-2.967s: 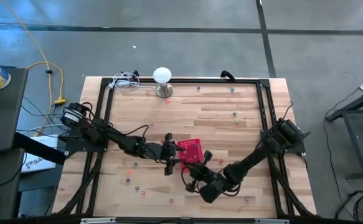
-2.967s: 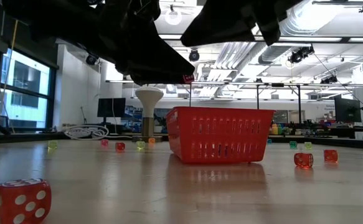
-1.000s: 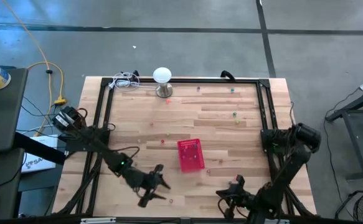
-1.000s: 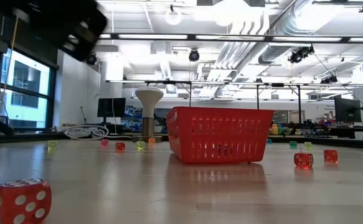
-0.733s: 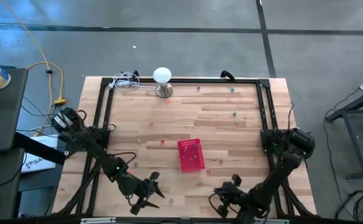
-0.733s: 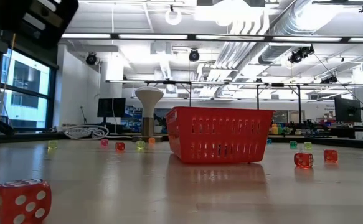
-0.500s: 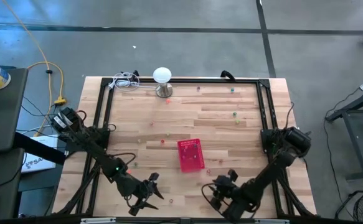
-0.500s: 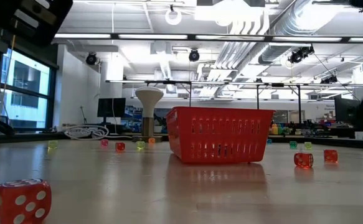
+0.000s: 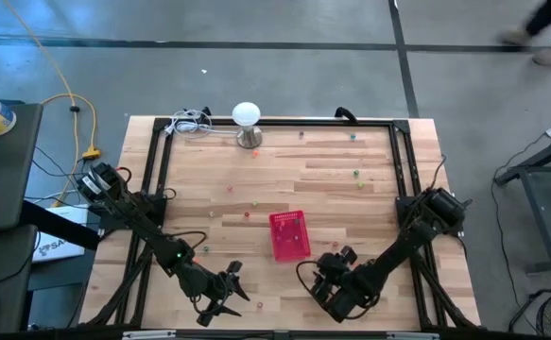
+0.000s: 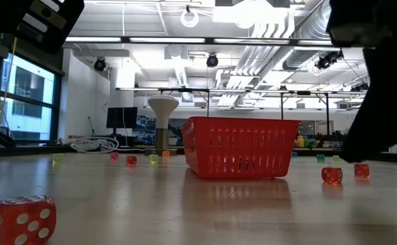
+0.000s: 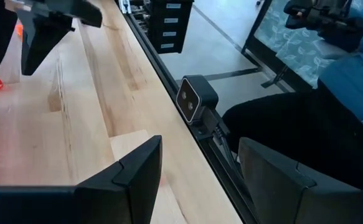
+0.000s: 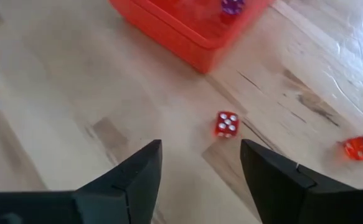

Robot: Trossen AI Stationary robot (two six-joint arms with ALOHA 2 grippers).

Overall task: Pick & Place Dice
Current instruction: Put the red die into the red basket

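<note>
Small dice lie scattered on the wooden table [image 9: 370, 151]. One red die [image 12: 226, 124] sits just ahead of my right gripper [image 12: 200, 149], which is open, slants down and touches nothing. Another red die [image 12: 362, 147] lies off to one side. The red basket [image 9: 290, 234] stands mid-table just beyond, with a purple die [image 12: 232, 6] inside it. My left gripper [image 9: 226, 291] hovers open near the table's near edge, left of centre, with nothing between its fingers [image 11: 137, 168]. In the low view a big red die [image 10: 22, 219] lies closest to the camera.
A white dome-topped lamp [image 9: 246, 117] and a coil of cable [image 9: 192, 123] stand at the far edge. A black frame [image 9: 403, 161] runs around the tabletop. The small camera [image 11: 196, 102] sits on the near rail, with a seated person [image 11: 330, 124] behind it.
My right gripper has swung away from the basket toward the near right, then part of the way back, sinking and tipping further down. Its arm now fills the right side of the low view. My left gripper has moved a long way toward the near edge, then kept still.
</note>
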